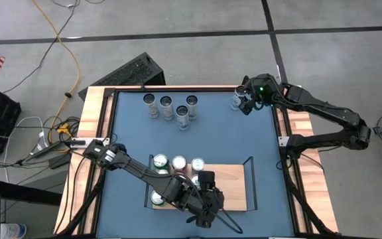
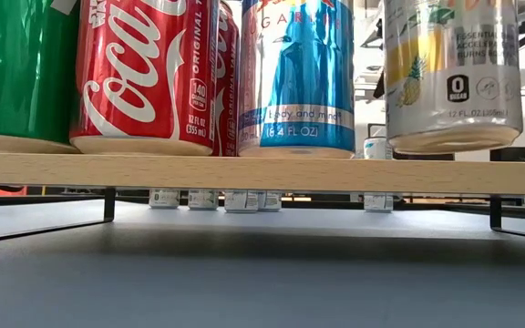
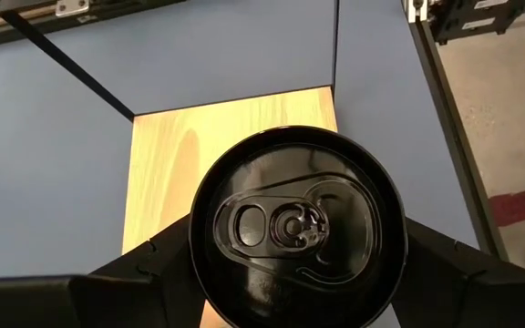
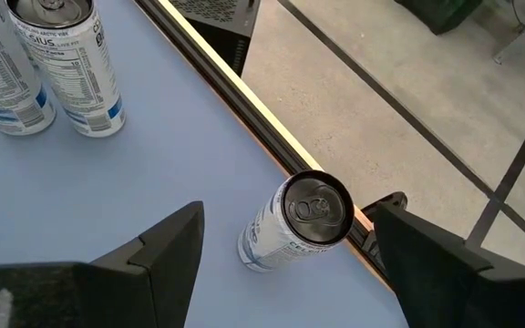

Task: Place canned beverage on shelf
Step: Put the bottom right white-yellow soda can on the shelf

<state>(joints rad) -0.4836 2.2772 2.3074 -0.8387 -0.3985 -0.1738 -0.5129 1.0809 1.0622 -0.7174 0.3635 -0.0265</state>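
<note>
**Left gripper held a can over the shelf; right gripper waited open by a lone can**

From above, the left gripper (image 1: 206, 199) was mostly a dark lump over the shelf (image 1: 232, 180), and the can it held could not be seen at all. The left wrist view showed it: a black-topped can (image 3: 296, 228) sat clamped between the two dark fingers (image 3: 445, 269), with bare shelf wood (image 3: 167, 164) beyond it. Whether that can touched the wood could not be told from that view.

The low view cut off the tops of every can on the shelf (image 2: 262, 171). It showed a green can (image 2: 21, 73), a red cola can (image 2: 149, 77), a blue can (image 2: 296, 77) and a silver can with a pineapple picture (image 2: 452, 73). The silver can was the held one; its base seemed a bit above the board. Neither gripper showed in this view.

The right gripper (image 1: 245, 101) was at the far right corner of the table, its fingers spread apart around a lone white can (image 4: 292, 223) without touching it. Four more cans (image 1: 172, 107) stood in a bunch at the far side; the right wrist view showed only two of them (image 4: 53, 64), cut off at the edge.
</note>
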